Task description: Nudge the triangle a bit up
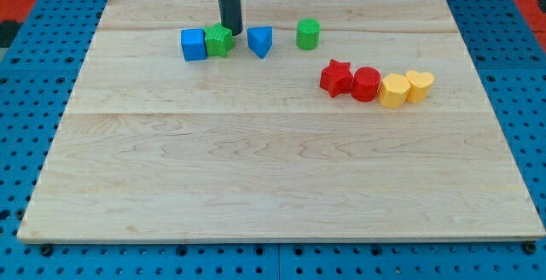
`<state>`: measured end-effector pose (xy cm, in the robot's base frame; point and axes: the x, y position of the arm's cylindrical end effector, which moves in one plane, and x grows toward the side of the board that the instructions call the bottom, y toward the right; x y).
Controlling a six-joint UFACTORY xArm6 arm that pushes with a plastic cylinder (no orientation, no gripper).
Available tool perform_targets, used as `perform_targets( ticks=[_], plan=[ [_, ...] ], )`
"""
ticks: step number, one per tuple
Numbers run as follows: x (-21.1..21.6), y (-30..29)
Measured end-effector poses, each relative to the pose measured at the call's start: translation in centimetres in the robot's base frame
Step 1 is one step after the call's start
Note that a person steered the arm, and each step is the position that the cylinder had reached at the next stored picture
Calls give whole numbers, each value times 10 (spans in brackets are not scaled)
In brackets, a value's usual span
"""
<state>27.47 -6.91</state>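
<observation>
A blue triangle (260,41) lies near the view's top, left of centre. My tip (231,30) is at the lower end of the dark rod, just left of the triangle and touching or nearly touching the right side of a green star-like block (219,40). A small gap separates the tip from the triangle. A blue cube (194,44) sits against the green block's left side.
A green cylinder (308,34) stands right of the triangle. Further right and lower, a row holds a red star (336,78), a red cylinder (366,84), a yellow hexagon (393,91) and a yellow heart (419,84). The wooden board (273,177) lies on a blue pegboard.
</observation>
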Motion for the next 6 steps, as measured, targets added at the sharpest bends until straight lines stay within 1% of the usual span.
perform_targets(
  ticks=[1,2,3,4,5,6],
  plan=[
    [27,-7],
    [64,-1],
    [68,50],
    [67,62],
    [51,45],
    [53,37]
  ],
)
